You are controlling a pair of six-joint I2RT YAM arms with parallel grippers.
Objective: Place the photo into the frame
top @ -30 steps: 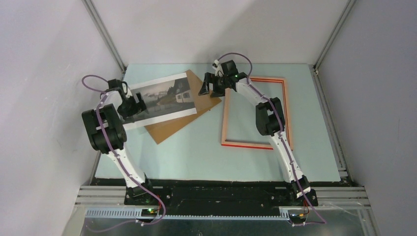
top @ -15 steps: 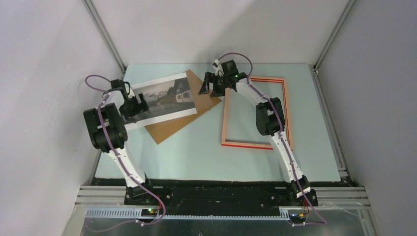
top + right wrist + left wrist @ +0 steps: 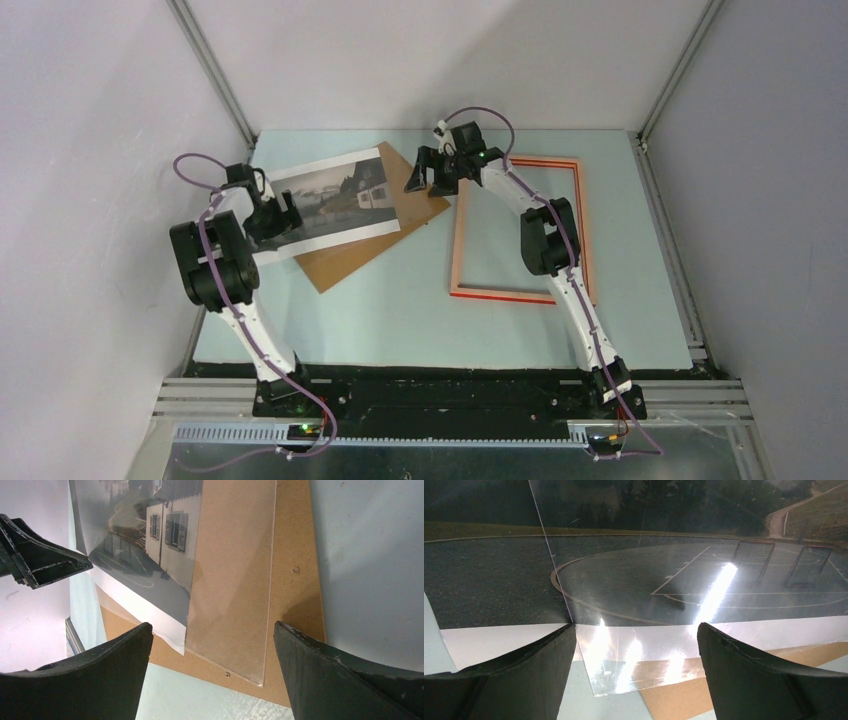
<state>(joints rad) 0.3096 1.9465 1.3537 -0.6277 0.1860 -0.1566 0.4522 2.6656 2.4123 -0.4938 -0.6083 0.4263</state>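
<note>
Toward the far left of the pale blue surface (image 3: 400,320), face up and turned at an angle: the photo (image 3: 335,195), resting on a brown backing board (image 3: 350,262) with corners poking out beyond the print. Well apart to the right, lying flat with a pale orange face upward and red along the near bar: the frame (image 3: 457,240), enclosing only bare surface. From above, little more than two dark shapes: the left end effector (image 3: 283,214) over the photo's left end, the right end effector (image 3: 428,178) over the board's right-hand corner, near the frame's far left corner. Revealed only by the wrist views: a clear sheet (image 3: 235,580) lying over photo and board, with one straight edge crossing the bare board and bright glare streaks close to the left arm. Plain from the wrists alone as well: jaws spread wide on both arms, nothing held between them. Left one low over the photo's white margin, with one fingertip (image 3: 524,675) at the sheet's edge, contact impossible to judge. From the right wrist, the house in the print and, beyond it, the left arm's dark fingers. Around the surface: plain pale walls (image 3: 450,60), slanted aluminium posts (image 3: 215,75) at the far corners, a metal rail (image 3: 450,435) along the near edge by the arm bases.
</note>
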